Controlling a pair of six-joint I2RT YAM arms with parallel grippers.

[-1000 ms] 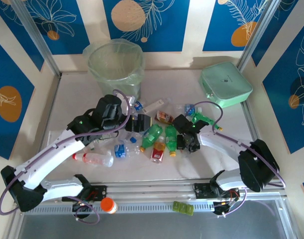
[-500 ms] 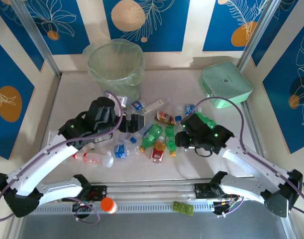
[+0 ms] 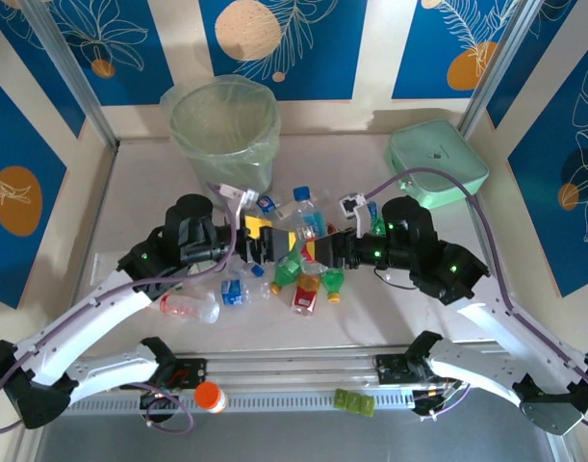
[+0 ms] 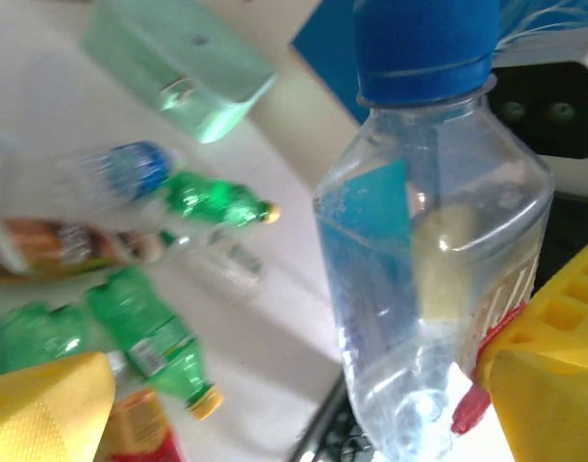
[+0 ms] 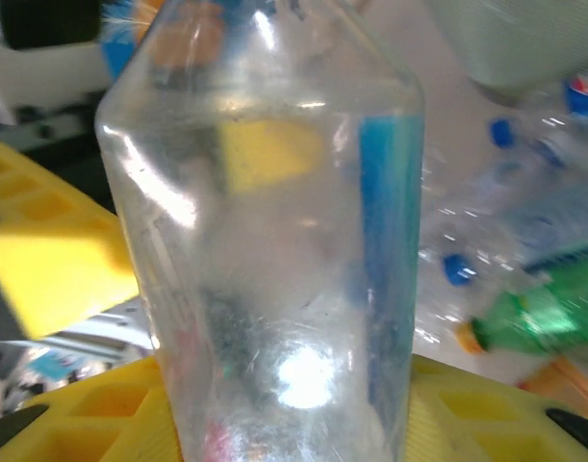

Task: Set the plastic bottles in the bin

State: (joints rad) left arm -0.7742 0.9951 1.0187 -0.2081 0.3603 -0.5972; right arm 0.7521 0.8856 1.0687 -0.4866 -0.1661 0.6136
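R claw [image 3: 319,248] inward, w/ clear bottle [image 3: 307,219]

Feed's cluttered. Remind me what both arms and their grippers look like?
The left arm and right arm both have white links, black joint housings and small green indicator lights. A purple cable loops along each. The left gripper and right gripper carry yellow fingers with a moulded grid pattern.

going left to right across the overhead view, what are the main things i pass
bin → clear bottle with a blue cap, held up by the right gripper → green case
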